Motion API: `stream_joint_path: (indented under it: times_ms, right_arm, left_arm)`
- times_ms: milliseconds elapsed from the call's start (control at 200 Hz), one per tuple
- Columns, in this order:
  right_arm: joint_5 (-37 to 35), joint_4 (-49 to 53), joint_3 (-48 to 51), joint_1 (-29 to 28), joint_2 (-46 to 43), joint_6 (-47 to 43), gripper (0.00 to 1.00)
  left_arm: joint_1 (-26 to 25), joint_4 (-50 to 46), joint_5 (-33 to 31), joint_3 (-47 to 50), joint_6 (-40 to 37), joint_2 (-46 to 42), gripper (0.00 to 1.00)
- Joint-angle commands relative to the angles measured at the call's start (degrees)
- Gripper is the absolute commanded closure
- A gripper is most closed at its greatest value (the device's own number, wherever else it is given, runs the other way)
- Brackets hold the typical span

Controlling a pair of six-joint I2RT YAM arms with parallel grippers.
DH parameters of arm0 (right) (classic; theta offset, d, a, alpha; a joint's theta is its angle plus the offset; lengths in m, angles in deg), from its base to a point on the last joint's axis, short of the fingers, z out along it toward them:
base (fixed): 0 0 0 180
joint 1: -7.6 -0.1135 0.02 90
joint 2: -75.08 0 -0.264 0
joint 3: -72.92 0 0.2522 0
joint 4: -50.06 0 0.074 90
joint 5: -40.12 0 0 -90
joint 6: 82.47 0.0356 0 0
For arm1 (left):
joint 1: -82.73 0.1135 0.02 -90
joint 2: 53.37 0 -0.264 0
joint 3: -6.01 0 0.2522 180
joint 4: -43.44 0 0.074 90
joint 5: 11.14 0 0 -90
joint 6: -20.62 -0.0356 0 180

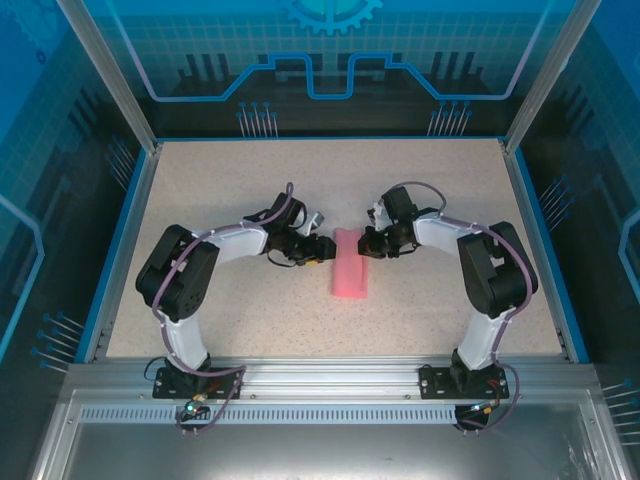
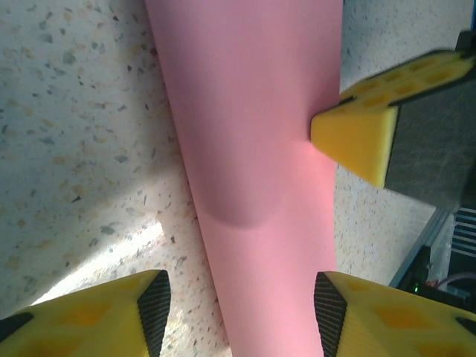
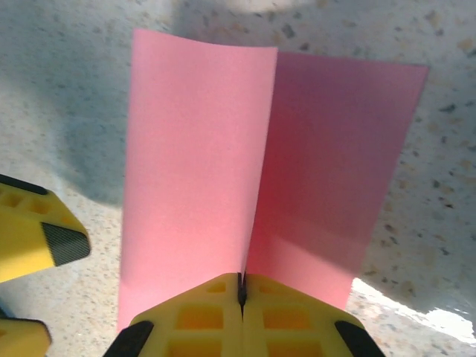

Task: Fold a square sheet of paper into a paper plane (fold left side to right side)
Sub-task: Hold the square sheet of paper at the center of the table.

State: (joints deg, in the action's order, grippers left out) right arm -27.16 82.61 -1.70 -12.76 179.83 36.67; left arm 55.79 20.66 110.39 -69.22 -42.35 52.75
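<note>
Smooth pink paper [image 3: 193,149], softly folded, lies on speckled tabletop [image 3: 67,111].

The square sheet of paper [image 3: 197,163] is smooth, matt; the table [image 1: 430,190] speckled, stone-like; left gripper [image 2: 242,301] fingers [image 2: 97,316] yellow plastic with dark grainy pads [image 2: 155,312]

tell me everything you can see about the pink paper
The thin pink-red square sheet of paper is plain and matte, bent over into a long narrow band with a soft rounded bend, not a sharp crease. It lies on the speckled beige table between the arms. The right gripper has its fingers shut on one end; the left gripper stands open beside it.
</note>
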Motion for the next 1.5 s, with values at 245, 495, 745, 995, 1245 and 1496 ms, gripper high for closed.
stream_joint_path:
  times_ms: [245, 495, 745, 995, 1245, 1496]
  right_arm:
    - [-2.0, 2.2, -1.0, -0.5, 1.1, -1.0, 0.95]
    - [-7.5, 2.5, 0.4, -0.1, -2.8, -1.3, 0.77]
    - [-14.8, 3.8, 4.9, 3.8, -11.8, -2.0, 0.61]
    - [-15.5, 3.9, 7.7, 5.8, -15.0, -2.0, 0.58]
    - [-14.0, 3.3, 8.0, 5.9, -14.9, -1.8, 0.57]
    - [-12.7, 2.5, 8.7, 5.9, -14.9, -1.2, 0.58]
  left_arm:
    - [-3.2, -5.9, -6.1, -7.2, 3.1, 7.1, 0.46]
    - [-5.3, -9.4, -9.1, -9.8, 2.5, 10.3, 0.51]
    - [-6.3, -11.6, -9.9, -11.2, 2.1, 12.4, 0.51]
    - [-7.8, -14.8, -11.3, -14.0, 1.1, 14.3, 0.51]
    - [-8.7, -17.5, -12.6, -16.1, 0.2, 16.1, 0.51]
    - [-9.7, -20.6, -14.1, -18.6, -0.9, 18.2, 0.5]
